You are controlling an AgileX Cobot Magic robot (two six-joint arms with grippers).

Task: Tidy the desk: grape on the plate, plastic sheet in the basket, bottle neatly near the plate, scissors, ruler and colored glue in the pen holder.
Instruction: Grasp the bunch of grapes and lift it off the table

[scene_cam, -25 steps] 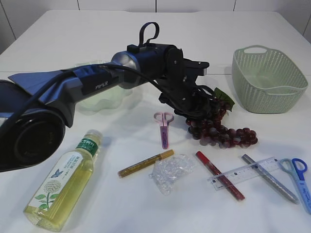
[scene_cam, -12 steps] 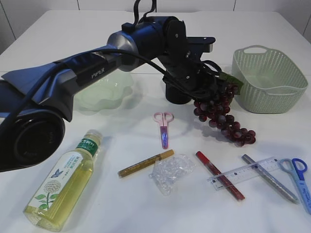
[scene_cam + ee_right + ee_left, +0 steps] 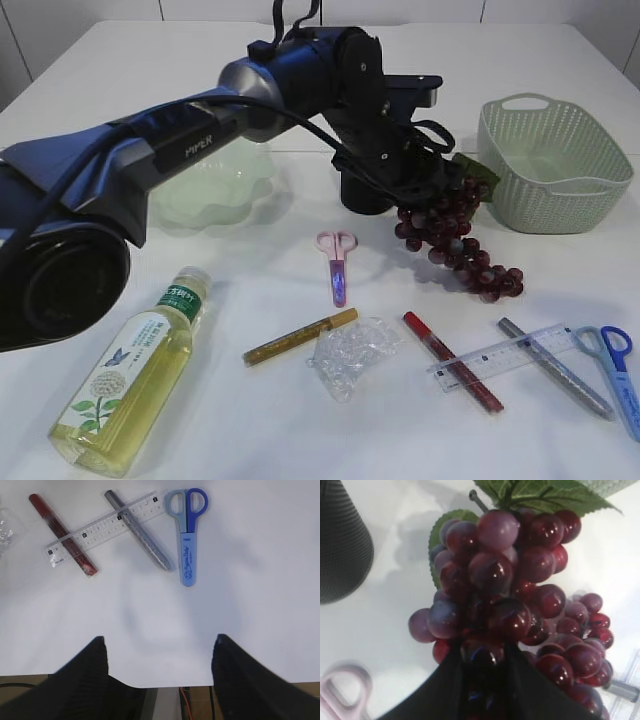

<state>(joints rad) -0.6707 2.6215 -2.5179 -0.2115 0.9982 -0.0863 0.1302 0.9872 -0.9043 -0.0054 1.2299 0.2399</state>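
Note:
My left gripper (image 3: 484,655) is shut on a bunch of dark red grapes (image 3: 455,238), which hangs from it beside the black mesh pen holder (image 3: 365,190). The bunch's lower end trails close to the table. The pale green plate (image 3: 205,190) lies to the left behind the arm, and the green basket (image 3: 550,165) stands at the right. On the table in front lie the bottle (image 3: 135,380), pink scissors (image 3: 337,262), gold glue pen (image 3: 300,336), crumpled plastic sheet (image 3: 352,358), red glue pen (image 3: 62,534), ruler (image 3: 105,527), silver glue pen (image 3: 137,530) and blue scissors (image 3: 187,535). My right gripper (image 3: 157,645) is open over the front edge.
The left arm stretches across the table from the left, above the plate. In the right wrist view the ruler lies across the red and silver pens, and the table's front edge (image 3: 165,686) runs just below my right gripper.
My left gripper has lifted the grapes off the table and raised them beside the pen holder. In the last half second it hardly moved. The right gripper stayed open.

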